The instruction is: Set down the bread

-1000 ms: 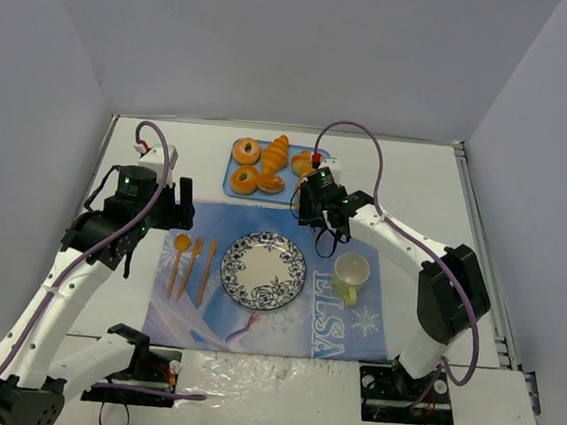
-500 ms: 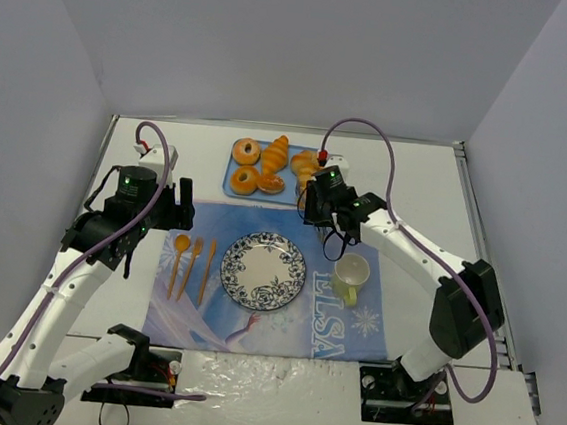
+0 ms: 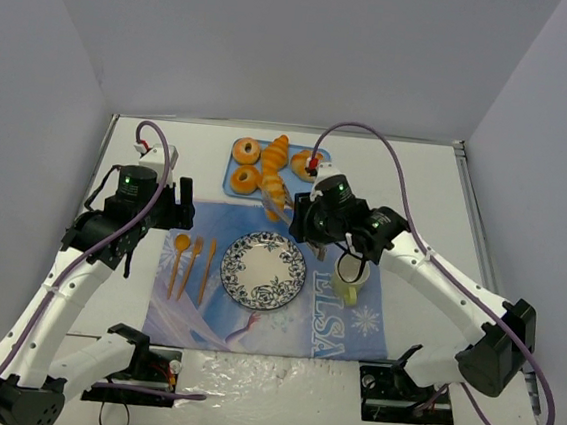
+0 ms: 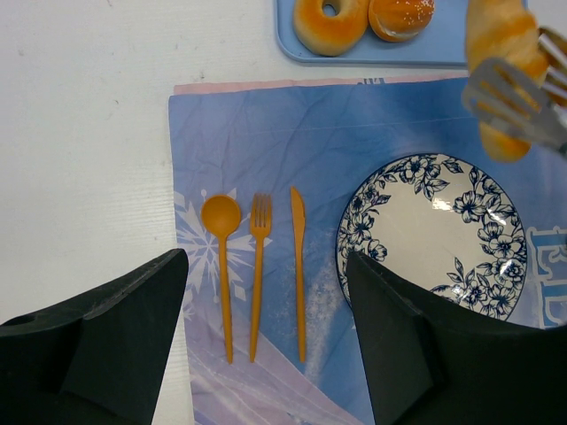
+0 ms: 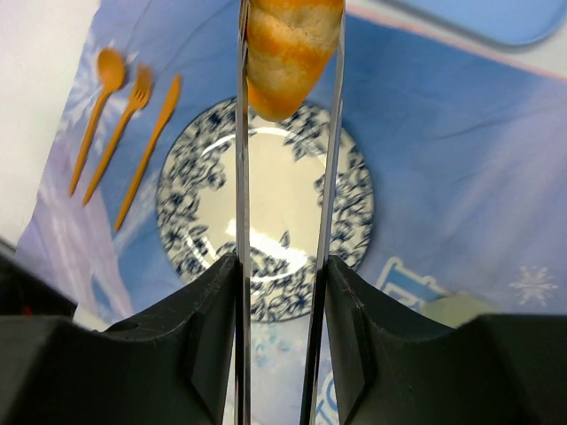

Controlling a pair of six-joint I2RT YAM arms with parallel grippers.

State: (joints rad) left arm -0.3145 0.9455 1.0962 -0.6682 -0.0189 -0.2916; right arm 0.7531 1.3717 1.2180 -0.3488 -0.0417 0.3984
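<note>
Bread (image 3: 275, 194) lifted off tray (image 4: 450, 35), above ELSA mat (image 3: 185, 314).

The bread (image 5: 288, 53) shows a ridged golden crust with faint sheen. The plate (image 4: 352, 257) is glossy glazed ware; spoon (image 4: 221, 215), fork (image 4: 260, 212) and knife (image 4: 298, 212) are matt orange plastic. The placemat (image 4: 266, 133) is a creased, slightly shiny sheet; the fingers (image 5: 241, 177) of the right gripper (image 5: 285, 27) are thin reflective strips.

From high up at the near side, the fixed camera looks down across the whole table (image 3: 418, 175). Each wrist camera hangs much closer, facing almost straight down at the mat (image 4: 266, 142). All three share the plate (image 3: 264, 268) and orange cutlery (image 3: 191, 261)
</note>
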